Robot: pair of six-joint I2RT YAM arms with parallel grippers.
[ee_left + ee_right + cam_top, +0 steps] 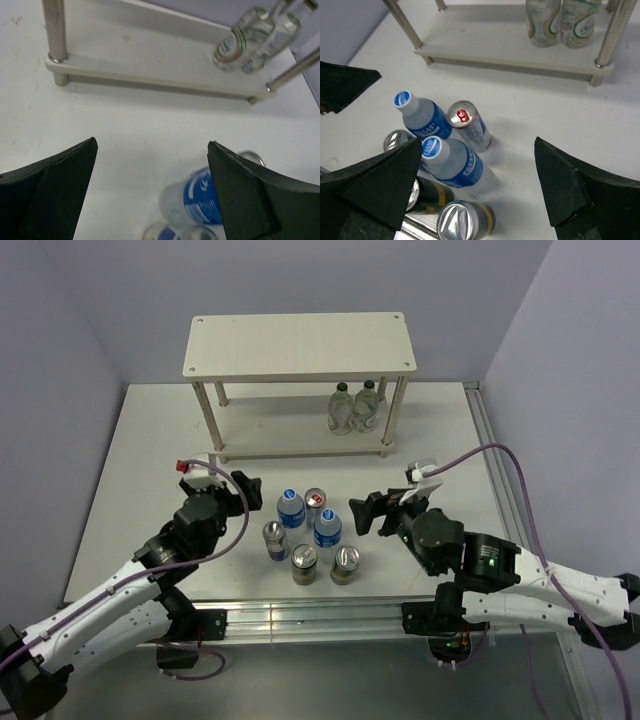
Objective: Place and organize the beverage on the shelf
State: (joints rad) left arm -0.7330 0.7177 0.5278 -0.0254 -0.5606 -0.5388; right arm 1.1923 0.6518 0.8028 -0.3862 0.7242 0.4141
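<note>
6 drinks [327, 530] stand clustered on the table [150, 470], near of the shelf [298, 343], none yet shelved. left gripper [249, 492] and right gripper [366, 516] flank the cluster, both spread wide and empty, apparently staged for a pick. 2 clear bottles [354, 408] occupy the lower tier's right end.

1. The shelf [300, 343] is cream, with two boards on thin round legs. It stands farthest back, apart from the drinks.
2. The left water bottle [290, 508] and the right water bottle [327, 528] are clear with blue labels and stand upright.
3. The red-tabbed slim can [316, 502] stands just behind and between the bottles. The left slim can [275, 538] is at the cluster's left edge.
4. The left black-and-gold can [304, 565] and the right black-and-gold can [346, 564] stand side by side in the nearest row.
</note>
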